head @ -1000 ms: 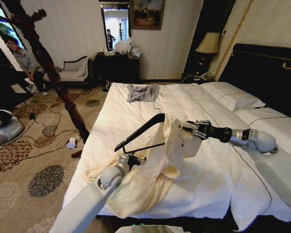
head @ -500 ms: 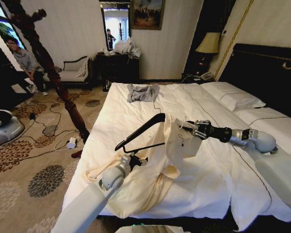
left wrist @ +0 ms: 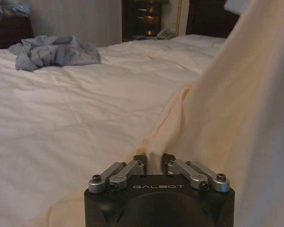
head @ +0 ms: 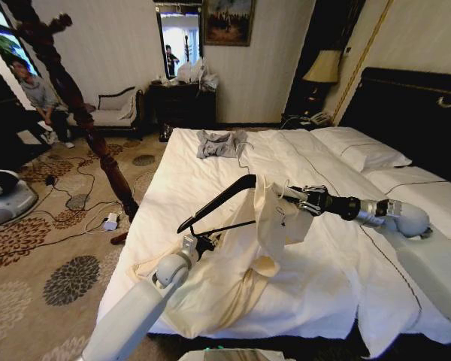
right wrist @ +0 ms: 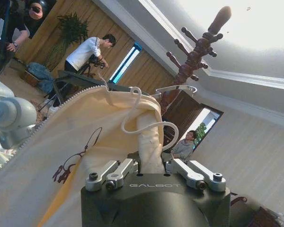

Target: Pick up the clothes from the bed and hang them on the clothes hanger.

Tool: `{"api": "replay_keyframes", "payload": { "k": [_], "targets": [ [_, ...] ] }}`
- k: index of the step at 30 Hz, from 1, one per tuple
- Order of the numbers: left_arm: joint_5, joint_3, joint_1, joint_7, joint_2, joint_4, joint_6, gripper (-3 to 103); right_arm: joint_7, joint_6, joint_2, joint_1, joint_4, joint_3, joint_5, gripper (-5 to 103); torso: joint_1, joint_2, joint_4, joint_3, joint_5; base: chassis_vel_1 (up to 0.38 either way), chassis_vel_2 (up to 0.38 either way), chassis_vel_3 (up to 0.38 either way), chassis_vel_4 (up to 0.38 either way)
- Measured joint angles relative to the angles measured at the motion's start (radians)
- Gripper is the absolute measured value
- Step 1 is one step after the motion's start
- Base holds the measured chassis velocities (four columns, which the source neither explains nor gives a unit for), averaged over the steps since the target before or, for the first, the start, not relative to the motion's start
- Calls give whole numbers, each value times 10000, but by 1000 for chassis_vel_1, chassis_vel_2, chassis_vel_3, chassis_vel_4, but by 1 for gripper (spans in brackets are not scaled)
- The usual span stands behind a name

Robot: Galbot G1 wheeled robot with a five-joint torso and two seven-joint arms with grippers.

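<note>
Above the bed (head: 210, 162), both pincers (head: 295, 198) (head: 204, 242) clamp the clothes (head: 274, 218).

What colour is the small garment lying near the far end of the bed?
The small garment is grey with a bluish tint; the left wrist view shows it best.

Head looks down; wrists close (garment (head: 274, 218) shared).

Place: a hotel-style bedroom is showing here.
Bed: a wide white bed (head: 210, 162) is sitting against a dark headboard (head: 406, 113).
Furnishing: a lamp (head: 323, 68), framed painting (head: 227, 20) and patterned carpet (head: 30, 256) are filling the room.
</note>
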Motion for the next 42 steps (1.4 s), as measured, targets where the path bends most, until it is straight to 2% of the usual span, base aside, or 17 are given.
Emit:
{"api": "replay_keyframes", "payload": {
  "k": [1, 2, 6, 12, 15, 17, 18, 19, 22, 23, 25, 26, 27, 29, 34, 37, 42],
  "targets": [
    [-44, -74, 14, 9, 18, -43, -18, 18, 2, 0, 17, 0, -6, -7, -4, 20, 0, 0, 0, 0, 0, 0, 0, 0, 0],
    [-86, -132, 20, 12, 31, -69, -36, 12, 7, 1, 29, 0, -13, -10, -6, 20, 0, 0, 1, 0, 0, 0, 0, 0, 0],
    [-227, -330, 24, 24, 122, -99, -118, 1, 12, 7, 36, -4, -12, -16, -9, 20, 0, 0, 0, 0, -1, 0, 0, 0, 0],
    [-305, -725, 28, 38, 142, -174, -272, 0, 108, 25, 36, -72, 5, -11, -120, 20, 0, 1, 0, 0, -1, 0, 0, 0, 0],
    [-629, -1108, -38, -24, 146, -376, -277, 0, 339, 20, 38, -200, -13, -9, -363, 20, 0, 0, 1, 0, -2, 0, 0, 0, 0],
    [-1150, -1498, -177, -213, 256, -629, -276, 0, 598, -54, 108, -313, -38, -14, -629, 20, 0, 0, -3, 0, 0, 0, 0, 0, 0],
    [-1744, -1809, -314, -381, 435, -903, -217, 0, 1022, -223, 205, -383, -11, -80, -943, 20, 0, 1, -3, 0, -1, 0, 0, 0, 0],
    [-1744, -1809, -314, -381, 435, -903, -217, 0, 1022, -223, 205, -383, -11, -80, -943, 20, 0, 1, -3, 0, -1, 0, 0, 0, 0],
    [-2606, -2408, -620, -608, 826, -1368, -57, 0, 2117, -529, 429, -432, 74, -380, -1494, 20, 0, 1, 2, 1, -2, 0, 0, 0, 0],
    [-2606, -2408, -620, -608, 826, -1368, -57, 0, 2117, -529, 429, -432, 74, -380, -1494, 20, 0, 1, 2, 1, -2, 0, 0, 0, 0],
    [-3097, -2816, -836, -725, 1059, -1662, 64, 0, 2764, -744, 621, -423, 78, -576, -1866, 20, 0, 1, 1, 0, -1, 0, 0, 0, 0],
    [-3097, -2816, -836, -725, 1059, -1662, 64, 0, 2764, -744, 621, -423, 78, -576, -1866, 20, 0, 1, 1, 0, -1, 0, 0, 0, 0],
    [-3483, -3126, -964, -847, 1296, -1906, 170, 0, 3121, -891, 744, -390, 48, -666, -2061, 20, 0, 0, 0, 0, 1, 0, 0, 0, 0],
    [-3826, -3313, -882, -1018, 1592, -2126, 296, 0, 3341, -973, 828, -370, -2, -709, -2104, 20, 0, 1, 0, 0, 3, 0, 0, 0, 0],
    [-3285, -3253, -148, -1059, 1630, -2150, 295, 0, 3364, -966, 809, -454, -3, -590, -2019, 20, 0, 3, 1, 0, -1, 0, 0, 0, 0],
    [-2642, -3220, 692, -939, 1160, -2364, 144, 0, 3359, -898, 807, -660, 65, -451, -1976, 20, 0, 3, -2, -1, -2, 0, 0, 0, 0],
    [-1888, -3013, 1404, -893, 812, -2284, 134, 0, 3344, -845, 854, -878, 174, -414, -1965, 20, -2, 3, -3, -2, 2, 0, 0, 0, 0]
  ]
}}
